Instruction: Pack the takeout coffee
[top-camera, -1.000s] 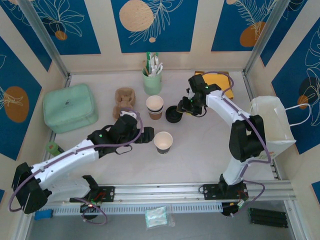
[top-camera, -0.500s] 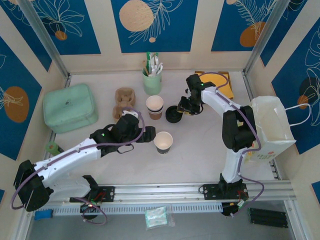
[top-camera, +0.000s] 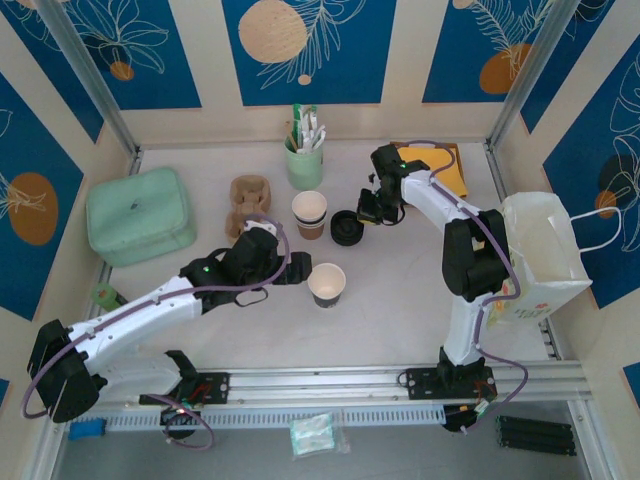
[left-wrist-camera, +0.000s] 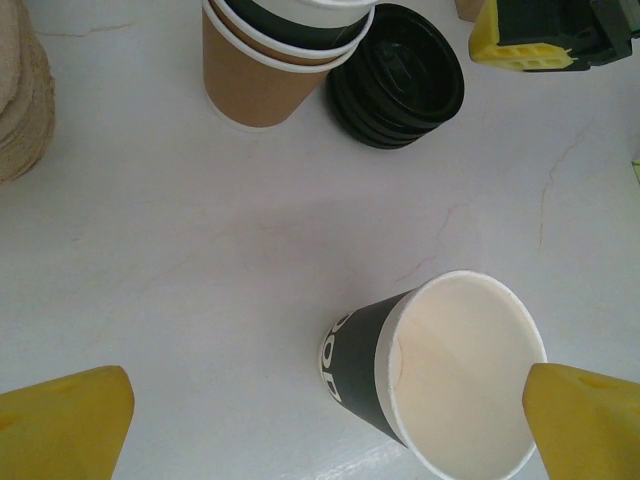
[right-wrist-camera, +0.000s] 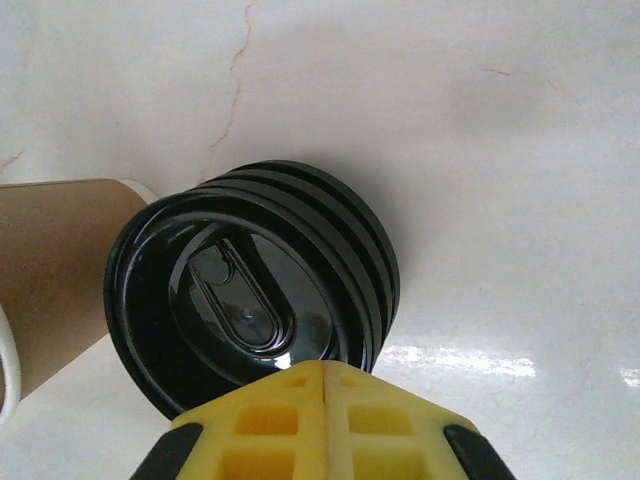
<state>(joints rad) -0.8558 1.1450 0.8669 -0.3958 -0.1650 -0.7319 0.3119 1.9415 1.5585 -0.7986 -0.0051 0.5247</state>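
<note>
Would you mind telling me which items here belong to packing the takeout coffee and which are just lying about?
For the job: open paper cup, stack of black lids, white paper bag, nested brown cups, brown pulp carriers, green cup of sachets, right claw shut by the lids.
Lying about: green pouch.

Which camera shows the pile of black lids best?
The right wrist camera. The stack of black lids is big and close there, so you can see each rim and the oval mark in the middle. The left wrist camera shows the stack smaller, near its top edge. The top camera shows the stack as a tiny black circle.
</note>
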